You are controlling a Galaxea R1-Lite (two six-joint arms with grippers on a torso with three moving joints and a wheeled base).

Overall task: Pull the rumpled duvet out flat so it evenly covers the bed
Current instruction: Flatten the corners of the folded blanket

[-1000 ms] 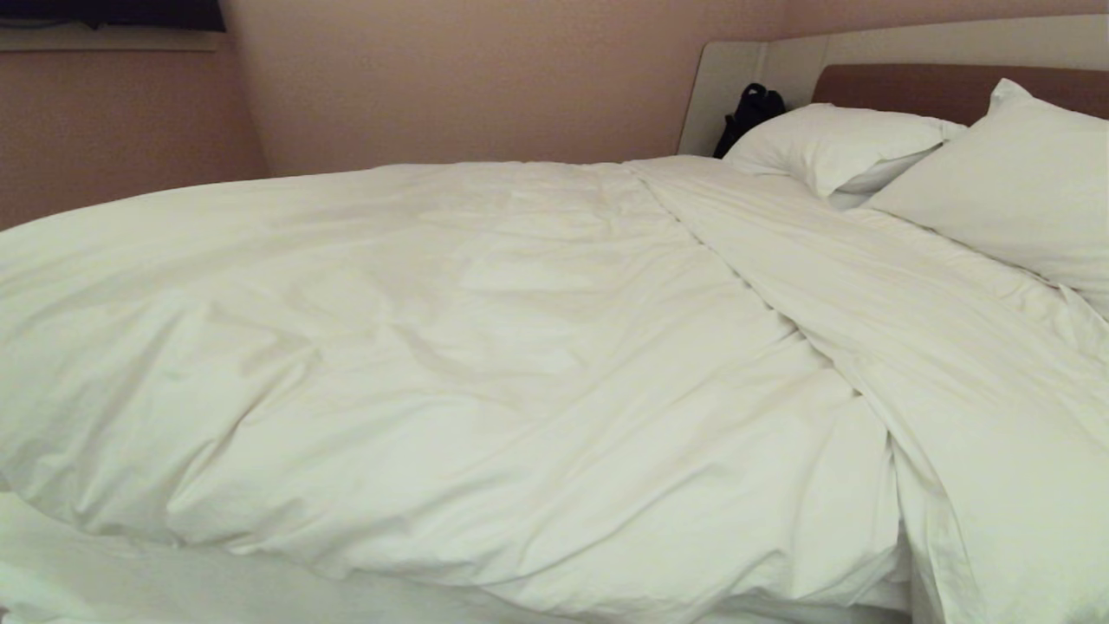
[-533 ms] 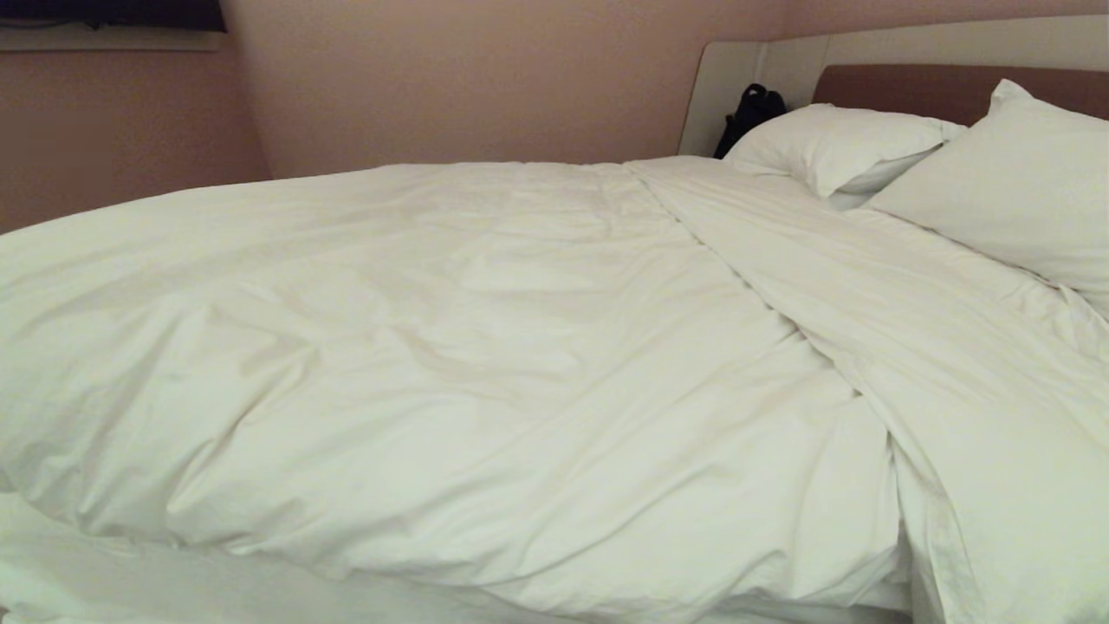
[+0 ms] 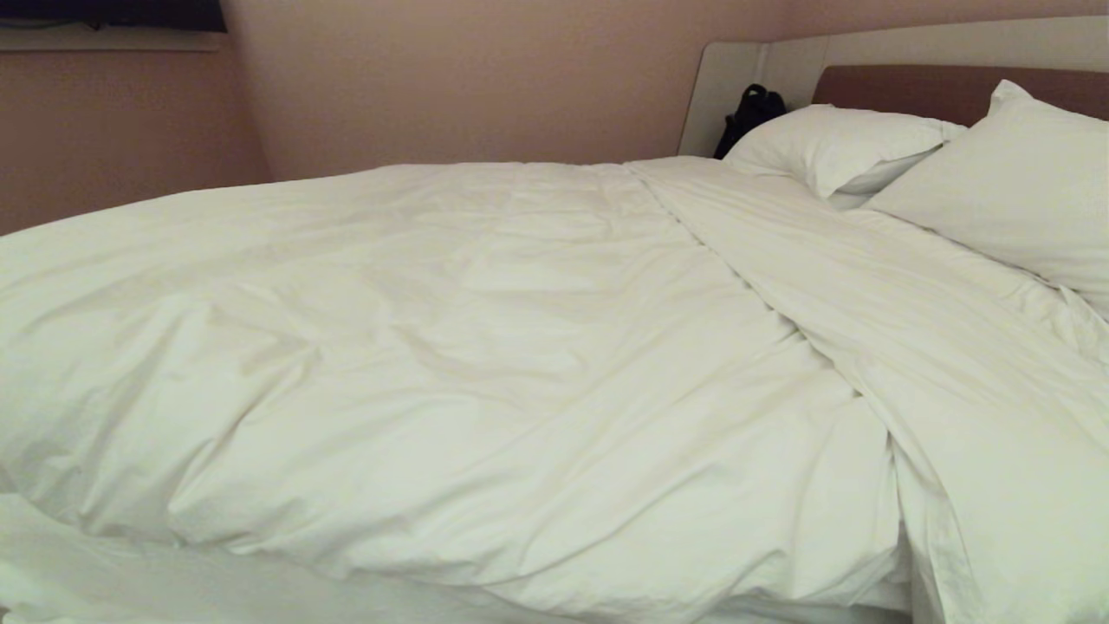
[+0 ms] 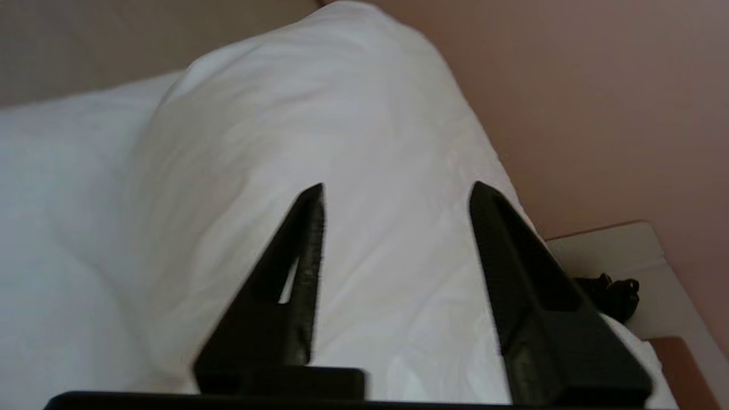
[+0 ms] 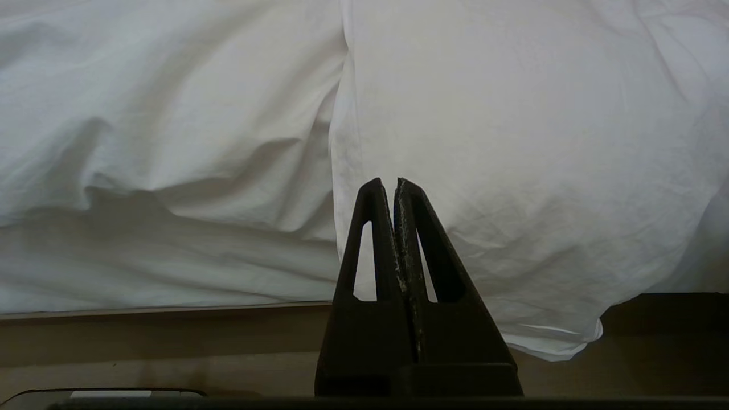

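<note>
The duvet point(image 3: 485, 364) is matt white cloth, soft and puffy, finely creased between the spread jaws of the left gripper point(image 4: 396, 191). That gripper's fingers point(image 4: 524, 285) look like matt black plastic, smooth-sided. The right gripper point(image 5: 393, 183) is the same matt black, and the inner faces of its closed jaws look scuffed and rough. Below those jaws the bed point(image 5: 171, 336) base seems smooth, matt grey-beige board, perhaps laminate. The pillows point(image 3: 832, 143) are matt white cloth.

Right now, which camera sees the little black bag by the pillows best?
The head view: the black bag sits whole against the headboard beside a pillow. The left wrist view catches only a small part behind the open left gripper. The right wrist view misses it.
</note>
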